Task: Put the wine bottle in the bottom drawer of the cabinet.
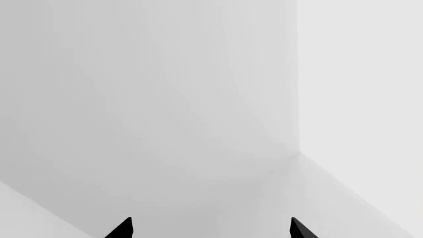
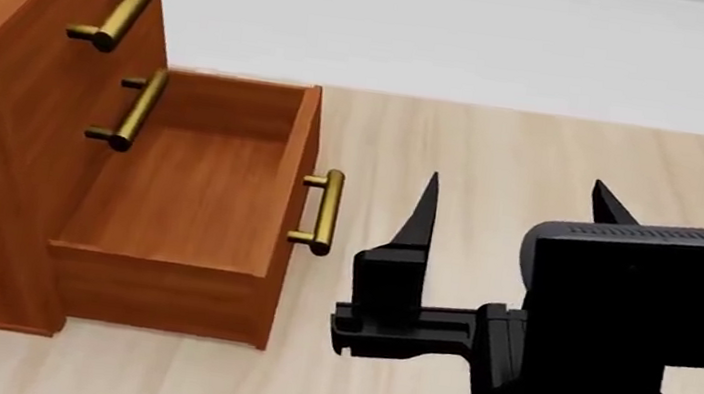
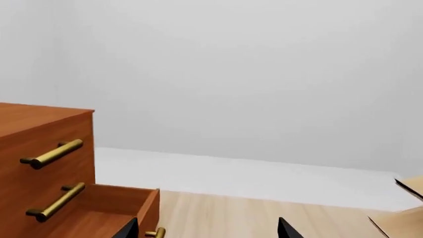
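Observation:
The reddish-brown cabinet (image 2: pixel 6 64) stands at the left of the head view. Its bottom drawer (image 2: pixel 191 197) is pulled out, showing a bare wooden inside and a brass bar handle (image 2: pixel 321 211). My right gripper (image 2: pixel 514 189) hovers over the floor just right of that handle, open, with nothing between its fingers. The right wrist view shows the cabinet (image 3: pixel 39 148), the drawer (image 3: pixel 112 210) and, at the bottom edge, the open right gripper (image 3: pixel 208 229). My left gripper (image 1: pixel 211 227) is open and faces only white walls. A bit of the wine bottle shows at the bottom right corner of the head view.
Two closed drawer fronts with brass handles (image 2: pixel 122 13) sit above the open drawer. Pale wood floor (image 2: pixel 493 144) runs back to a white wall. A pale wood piece (image 3: pixel 403 218) shows at the edge of the right wrist view.

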Robot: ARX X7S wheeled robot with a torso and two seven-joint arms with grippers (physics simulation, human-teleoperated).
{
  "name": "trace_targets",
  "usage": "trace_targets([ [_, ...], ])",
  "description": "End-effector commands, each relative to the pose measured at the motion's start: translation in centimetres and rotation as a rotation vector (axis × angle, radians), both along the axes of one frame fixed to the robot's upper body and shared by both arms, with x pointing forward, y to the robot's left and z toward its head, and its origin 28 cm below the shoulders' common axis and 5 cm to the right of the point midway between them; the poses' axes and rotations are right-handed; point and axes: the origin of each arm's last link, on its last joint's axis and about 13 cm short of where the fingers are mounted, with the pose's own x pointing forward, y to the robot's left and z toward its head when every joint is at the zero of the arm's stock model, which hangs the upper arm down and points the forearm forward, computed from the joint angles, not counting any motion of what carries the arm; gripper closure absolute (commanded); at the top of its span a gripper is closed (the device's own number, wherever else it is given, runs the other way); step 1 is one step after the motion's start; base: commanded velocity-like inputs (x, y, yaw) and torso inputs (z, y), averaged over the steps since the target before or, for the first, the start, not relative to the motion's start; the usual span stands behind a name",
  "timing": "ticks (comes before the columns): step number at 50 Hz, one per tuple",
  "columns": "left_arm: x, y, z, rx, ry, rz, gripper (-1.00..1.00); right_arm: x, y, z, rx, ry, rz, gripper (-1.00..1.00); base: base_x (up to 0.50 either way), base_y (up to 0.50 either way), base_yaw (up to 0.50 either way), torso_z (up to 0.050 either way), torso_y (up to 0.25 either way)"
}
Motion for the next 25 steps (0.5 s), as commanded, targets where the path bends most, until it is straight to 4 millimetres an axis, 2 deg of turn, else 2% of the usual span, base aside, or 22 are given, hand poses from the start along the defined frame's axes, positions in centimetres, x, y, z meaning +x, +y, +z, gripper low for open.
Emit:
trace_targets([
  [1,0.01,-0.01,-0.01,0.002,0.002,-0.001,-1.00,-0.12,-0.03,-0.02,0.005,0.001,0.000,-1.00,0.25,0.05,0.00,0.000,0.000],
  [25,0.05,-0.05,0.02,0.001,0.007,-0.006,-1.00,-0.24,-0.10,-0.03,0.001,0.001,-0.003,-1.00,0.25,0.06,0.00,0.000,0.001],
])
